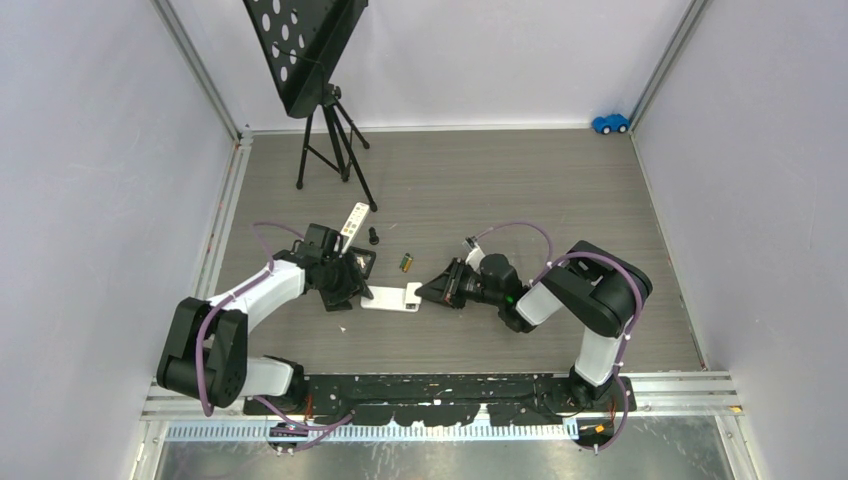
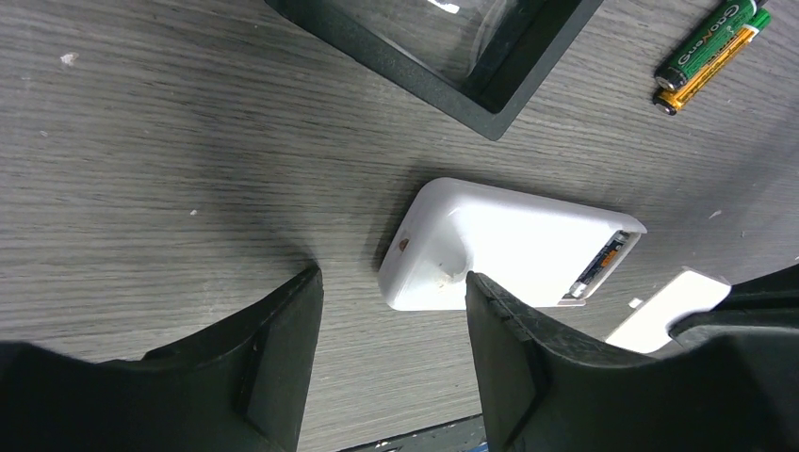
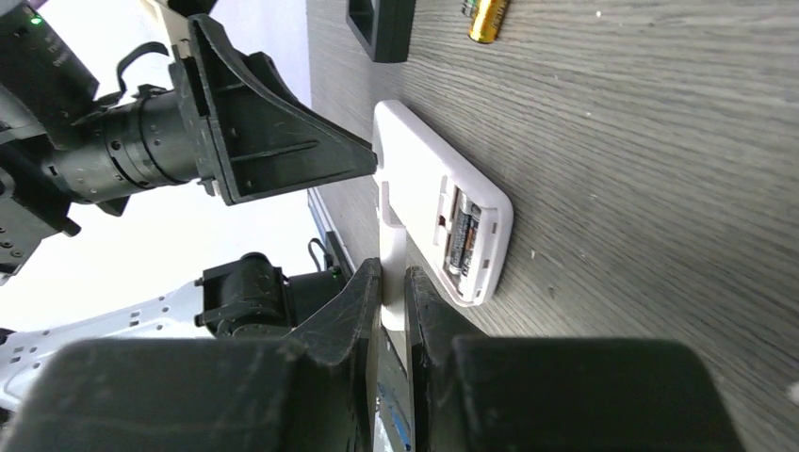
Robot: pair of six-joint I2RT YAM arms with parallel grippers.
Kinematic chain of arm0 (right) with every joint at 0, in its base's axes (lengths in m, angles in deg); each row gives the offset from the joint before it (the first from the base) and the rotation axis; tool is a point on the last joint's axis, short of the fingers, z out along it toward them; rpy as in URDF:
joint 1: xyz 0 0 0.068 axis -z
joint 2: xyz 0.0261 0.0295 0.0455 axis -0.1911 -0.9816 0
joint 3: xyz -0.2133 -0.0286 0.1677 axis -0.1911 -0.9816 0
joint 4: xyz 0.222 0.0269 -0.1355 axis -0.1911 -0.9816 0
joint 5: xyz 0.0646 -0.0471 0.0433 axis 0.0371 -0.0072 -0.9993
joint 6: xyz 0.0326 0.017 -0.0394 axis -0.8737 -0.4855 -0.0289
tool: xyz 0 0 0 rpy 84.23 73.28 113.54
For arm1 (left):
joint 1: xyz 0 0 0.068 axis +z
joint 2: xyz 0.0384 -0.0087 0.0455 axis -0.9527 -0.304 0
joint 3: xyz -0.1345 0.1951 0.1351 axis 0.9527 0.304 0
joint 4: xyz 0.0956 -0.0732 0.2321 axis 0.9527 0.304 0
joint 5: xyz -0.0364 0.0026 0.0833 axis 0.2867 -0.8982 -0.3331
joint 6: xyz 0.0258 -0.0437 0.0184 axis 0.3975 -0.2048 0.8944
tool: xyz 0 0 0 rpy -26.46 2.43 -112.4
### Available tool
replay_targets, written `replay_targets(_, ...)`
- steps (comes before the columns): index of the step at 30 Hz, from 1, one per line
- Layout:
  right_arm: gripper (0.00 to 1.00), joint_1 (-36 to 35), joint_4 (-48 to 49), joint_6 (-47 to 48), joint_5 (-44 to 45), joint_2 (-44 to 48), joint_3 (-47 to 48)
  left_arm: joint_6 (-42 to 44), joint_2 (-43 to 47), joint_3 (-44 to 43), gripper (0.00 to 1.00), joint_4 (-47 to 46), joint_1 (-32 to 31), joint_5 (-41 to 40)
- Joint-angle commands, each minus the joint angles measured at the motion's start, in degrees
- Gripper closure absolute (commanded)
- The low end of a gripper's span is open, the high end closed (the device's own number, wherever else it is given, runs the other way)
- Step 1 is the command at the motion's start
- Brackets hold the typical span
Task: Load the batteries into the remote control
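Cover poised at the remote's open bay.
My right jaws pinch the thin white battery cover edge-on beside the face-down remote control, where two batteries are seated. My left jaws stand wide astride its other end, probably to brace it against the surface.

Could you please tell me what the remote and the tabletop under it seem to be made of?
Remote: looks like white moulded plastic, smooth and slightly glossy, with rounded corners. Tabletop: grey and matte with a printed-looking wood grain; probably laminate, though solid wood cannot be ruled out.
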Motion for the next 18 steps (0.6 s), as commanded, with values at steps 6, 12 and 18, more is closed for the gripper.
replay_targets(6, 1.0, -0.6, 2.9, -1.2, 2.2, -3.0, 1.5, -0.2, -0.7, 0.8, 0.41, -1.4, 0.1, 0.1)
replay_targets(12, 1.0, -0.8, 1.8, -1.2, 2.0, -4.5, 2.4, -0.1, -0.8, 0.8, 0.41, -1.6, 0.1, 0.1)
replay_targets(18, 1.0, -1.0, 1.2, -1.3, 1.6, -5.6, 3.6, 0.2, -1.1, 0.8, 0.42, -1.8, 0.1, 0.5)
